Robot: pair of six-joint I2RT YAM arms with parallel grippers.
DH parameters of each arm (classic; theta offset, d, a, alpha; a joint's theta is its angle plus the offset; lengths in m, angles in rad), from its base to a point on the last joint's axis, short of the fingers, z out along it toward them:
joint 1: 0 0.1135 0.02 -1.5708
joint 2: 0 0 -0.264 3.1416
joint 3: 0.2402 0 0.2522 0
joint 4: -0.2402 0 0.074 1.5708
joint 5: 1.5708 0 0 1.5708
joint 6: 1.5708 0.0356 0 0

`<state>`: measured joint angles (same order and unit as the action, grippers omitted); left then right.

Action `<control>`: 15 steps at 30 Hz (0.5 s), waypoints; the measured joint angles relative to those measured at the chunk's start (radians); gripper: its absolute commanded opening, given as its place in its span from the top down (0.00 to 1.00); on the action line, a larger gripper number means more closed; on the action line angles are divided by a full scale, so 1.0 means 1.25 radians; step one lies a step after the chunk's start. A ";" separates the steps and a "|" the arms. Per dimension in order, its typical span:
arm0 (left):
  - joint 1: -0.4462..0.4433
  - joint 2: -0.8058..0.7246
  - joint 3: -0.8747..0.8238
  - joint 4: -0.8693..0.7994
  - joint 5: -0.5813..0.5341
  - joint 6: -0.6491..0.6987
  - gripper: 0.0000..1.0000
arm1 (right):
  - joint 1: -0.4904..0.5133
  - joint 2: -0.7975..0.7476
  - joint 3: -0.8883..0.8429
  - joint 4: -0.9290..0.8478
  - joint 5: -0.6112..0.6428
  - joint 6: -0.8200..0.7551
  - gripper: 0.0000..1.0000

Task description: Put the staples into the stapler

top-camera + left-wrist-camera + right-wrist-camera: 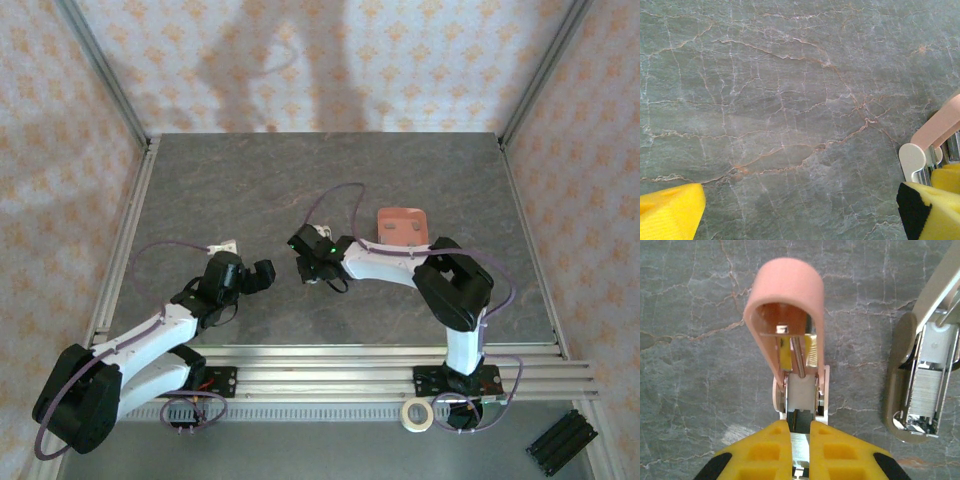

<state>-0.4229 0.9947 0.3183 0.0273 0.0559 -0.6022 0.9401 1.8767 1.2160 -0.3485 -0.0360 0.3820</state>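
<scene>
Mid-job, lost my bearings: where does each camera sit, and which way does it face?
Top external: above and behind the arm bases, looking down on the grey table; both arms, left gripper and right gripper show.
Left wrist: on the left arm, facing the table; its yellow fingers spread at the lower corners.
Right wrist: on the right arm, facing the table; its gripper shut on a strip of staples over the pink stapler.
Shared: top and right wrist both show the right gripper.

**Camera Placement: Three Views, One Table**

Top view: fixed, high above and behind the near edge of the table (250, 180), looking down over all of it. Left wrist view: close above the table, facing down between the left fingers (670, 212). Right wrist view: close above the table, facing down past the right fingers (765, 450) and the stapler (787, 290). All three share the table's grey marbled top.
</scene>
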 measured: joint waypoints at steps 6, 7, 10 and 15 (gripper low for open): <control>0.000 0.000 0.000 0.000 0.000 0.000 0.01 | 0.002 0.000 -0.001 0.000 0.003 0.002 0.87; 0.000 0.000 0.000 0.000 0.000 0.000 0.01 | 0.002 0.000 -0.001 0.000 0.003 0.003 0.85; 0.000 0.000 0.000 0.000 0.000 0.000 0.01 | 0.002 0.000 -0.001 0.000 0.003 0.011 0.80; 0.000 0.000 0.000 0.000 0.006 0.000 0.01 | 0.002 0.000 -0.001 -0.002 0.008 0.017 0.75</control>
<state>-0.4229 0.9947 0.3183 0.0273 0.0639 -0.6022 0.9421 1.8763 1.2144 -0.3515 -0.0265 0.4038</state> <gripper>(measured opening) 0.994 0.246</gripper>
